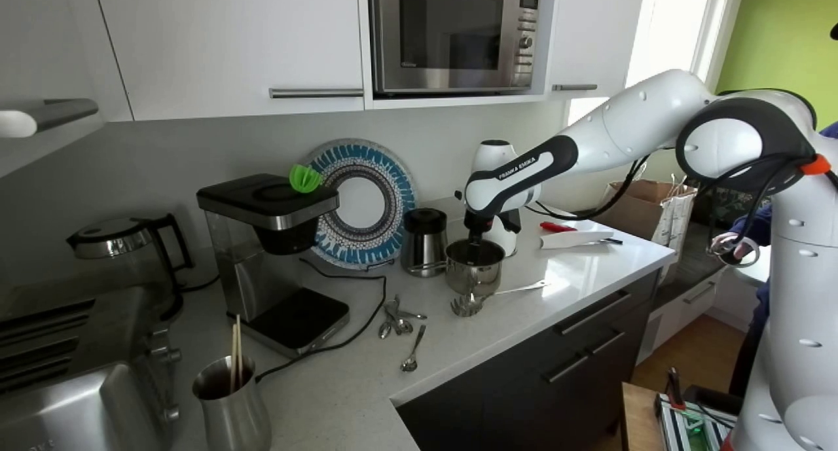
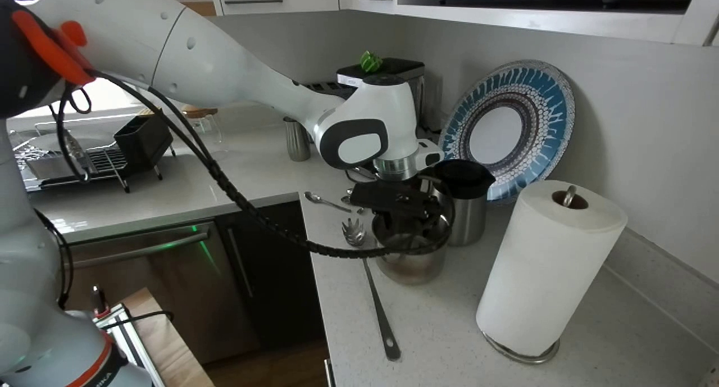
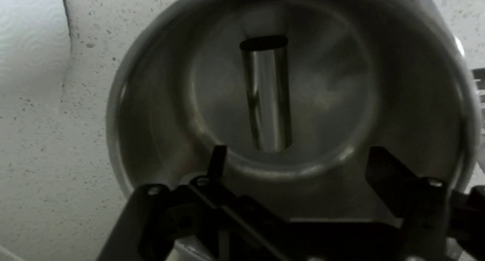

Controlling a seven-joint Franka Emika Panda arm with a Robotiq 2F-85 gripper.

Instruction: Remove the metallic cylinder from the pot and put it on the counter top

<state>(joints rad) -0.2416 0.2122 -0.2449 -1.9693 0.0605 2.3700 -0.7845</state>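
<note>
Below FRANKA EMIKA lettering point(image 1: 517, 169), the tool point(image 3: 297, 151) points, fingers point(image 3: 216, 163) apart, into the pot point(image 1: 474, 279) holding the metallic cylinder point(image 3: 269, 98).

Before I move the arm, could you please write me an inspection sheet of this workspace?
Surface: counter top, pale, speckled, catching glare in an exterior view.
Job's things: metallic cylinder inside the steel pot.
Clutter: pasta server beside the pot; spoons; paper towel roll.
Gripper: open, at the pot's mouth, holding nothing.
Cables: black cable hangs before the pot in an exterior view; black cord beside the coffee maker.
Surroundings: patterned plate, propped upright; microwave above; person's hand showing in an exterior view.
</note>
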